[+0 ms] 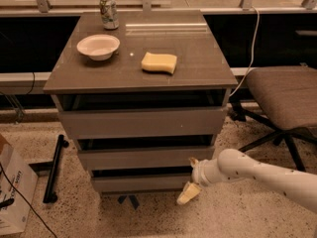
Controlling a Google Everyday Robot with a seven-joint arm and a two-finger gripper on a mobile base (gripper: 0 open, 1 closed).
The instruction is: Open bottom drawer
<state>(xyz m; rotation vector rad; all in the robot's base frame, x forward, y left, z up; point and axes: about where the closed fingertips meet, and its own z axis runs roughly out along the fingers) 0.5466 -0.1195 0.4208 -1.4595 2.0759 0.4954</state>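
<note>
The bottom drawer (141, 182) is the lowest and narrowest of three grey fronts in the cabinet, with a dark gap above it. My gripper (190, 178) is at the drawer's right end, on a white arm (257, 175) coming in from the right. It is open. One cream finger (192, 161) sits just above the drawer front's top edge and the other finger (187, 194) hangs below its lower edge, near the floor. I cannot tell whether either finger touches the panel.
The cabinet top (198, 58) carries a white bowl (98, 46), a yellow sponge (159, 62) and a can (109, 12). An office chair (282, 100) stands to the right. A cardboard box (12, 192) and a black bar (54, 170) lie on the floor at left.
</note>
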